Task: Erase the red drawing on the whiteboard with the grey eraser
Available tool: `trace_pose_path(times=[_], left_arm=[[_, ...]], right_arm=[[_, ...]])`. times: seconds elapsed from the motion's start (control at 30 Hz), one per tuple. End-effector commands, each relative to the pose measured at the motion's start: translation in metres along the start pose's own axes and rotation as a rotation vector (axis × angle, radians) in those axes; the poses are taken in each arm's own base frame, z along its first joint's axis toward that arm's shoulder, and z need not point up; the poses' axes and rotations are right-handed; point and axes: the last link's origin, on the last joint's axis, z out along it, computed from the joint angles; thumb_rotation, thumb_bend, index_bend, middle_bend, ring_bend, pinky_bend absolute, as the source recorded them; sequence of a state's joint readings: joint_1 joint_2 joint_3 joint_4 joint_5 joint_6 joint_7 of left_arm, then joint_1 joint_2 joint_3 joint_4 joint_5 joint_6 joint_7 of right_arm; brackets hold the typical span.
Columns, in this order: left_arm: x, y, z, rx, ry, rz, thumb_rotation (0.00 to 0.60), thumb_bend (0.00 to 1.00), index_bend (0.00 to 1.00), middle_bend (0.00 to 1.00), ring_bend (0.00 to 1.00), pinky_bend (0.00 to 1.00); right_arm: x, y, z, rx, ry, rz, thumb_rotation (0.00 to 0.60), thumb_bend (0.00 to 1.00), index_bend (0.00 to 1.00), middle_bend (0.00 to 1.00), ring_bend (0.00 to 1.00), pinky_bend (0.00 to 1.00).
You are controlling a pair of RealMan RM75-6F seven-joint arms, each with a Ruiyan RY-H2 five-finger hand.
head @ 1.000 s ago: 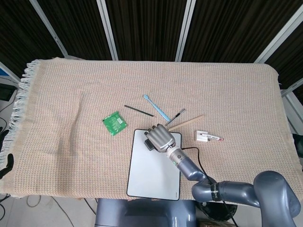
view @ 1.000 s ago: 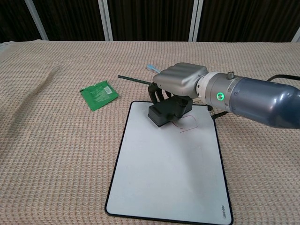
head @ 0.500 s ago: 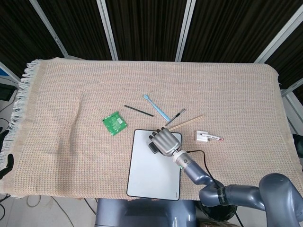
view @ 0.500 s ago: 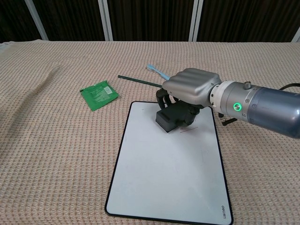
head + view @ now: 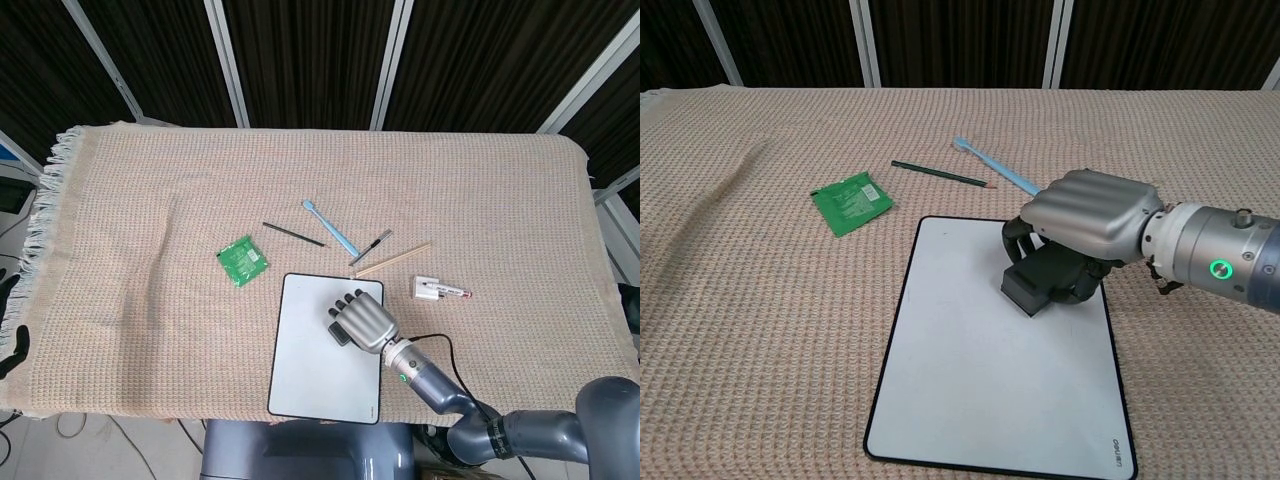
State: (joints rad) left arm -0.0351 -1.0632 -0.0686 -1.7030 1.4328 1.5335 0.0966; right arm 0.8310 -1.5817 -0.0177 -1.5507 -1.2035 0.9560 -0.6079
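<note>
The whiteboard [image 5: 312, 370] [image 5: 980, 390] lies flat near the table's front edge, its visible surface plain white with no red marks showing. My right hand [image 5: 364, 322] [image 5: 1085, 215] grips the dark grey eraser [image 5: 342, 334] [image 5: 1035, 285] and presses it on the board's upper right part. The hand covers the patch of board under it. My left hand shows only at the far left edge of the head view.
A green packet [image 5: 241, 260] [image 5: 850, 201] lies left of the board. Behind the board lie a dark pencil [image 5: 292, 234] [image 5: 940, 174], a blue toothbrush [image 5: 330, 227] [image 5: 995, 166], a pen [image 5: 371, 246] and a wooden stick [image 5: 394, 259]. A red marker on its white box [image 5: 441, 291] sits to the right.
My right hand has dragged the eraser down and to the right across the board. The red strokes seen beside the eraser earlier are no longer visible.
</note>
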Motion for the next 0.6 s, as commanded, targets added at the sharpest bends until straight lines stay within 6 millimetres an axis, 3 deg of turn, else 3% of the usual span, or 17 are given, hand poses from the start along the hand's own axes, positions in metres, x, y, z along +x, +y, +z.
trace_pose_path(times=[0.03,0.6], left_arm=[[0.000,0.000,0.000,0.000,0.001,0.000,0.600,0.53,0.07,0.01,0.00,0.00],[0.002,0.000,0.000,0.004,0.010,-0.005,0.600,0.53,0.07,0.01,0.00,0.00]], right_arm=[[-0.001,0.004,-0.003,-0.009,0.002,-0.002,0.600,0.43,0.48,0.47,0.41,0.45],[0.004,0.032,0.035,-0.133,0.043,0.016,0.600,0.43,0.48,0.47,0.42,0.45]])
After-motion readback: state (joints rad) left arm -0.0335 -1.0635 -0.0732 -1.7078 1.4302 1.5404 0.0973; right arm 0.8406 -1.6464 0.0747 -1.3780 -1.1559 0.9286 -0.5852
